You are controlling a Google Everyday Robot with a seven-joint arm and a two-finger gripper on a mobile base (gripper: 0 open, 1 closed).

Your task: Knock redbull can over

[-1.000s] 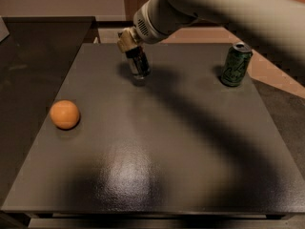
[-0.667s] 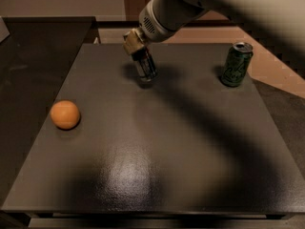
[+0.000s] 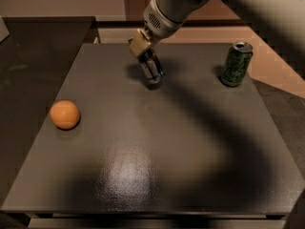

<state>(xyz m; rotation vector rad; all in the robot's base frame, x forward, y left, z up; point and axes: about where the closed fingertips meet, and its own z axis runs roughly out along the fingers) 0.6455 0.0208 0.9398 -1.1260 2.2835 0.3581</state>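
Observation:
The redbull can [image 3: 152, 67] is slim, dark blue and silver. It stands on the far middle of the dark table [image 3: 157, 151], tilted with its top leaning toward the upper left. My gripper [image 3: 139, 44], with its tan end, is right at the can's top and touches it from above and behind. The large pale arm reaches in from the upper right and hides the can's top.
A wider green can [image 3: 236, 64] stands upright at the far right of the table. An orange ball [image 3: 65, 114] lies at the left side. A dark counter [image 3: 28, 56] adjoins the table's left edge.
My gripper has moved right and slightly toward the camera. The redbull can has shifted right with it and now leans more than before.

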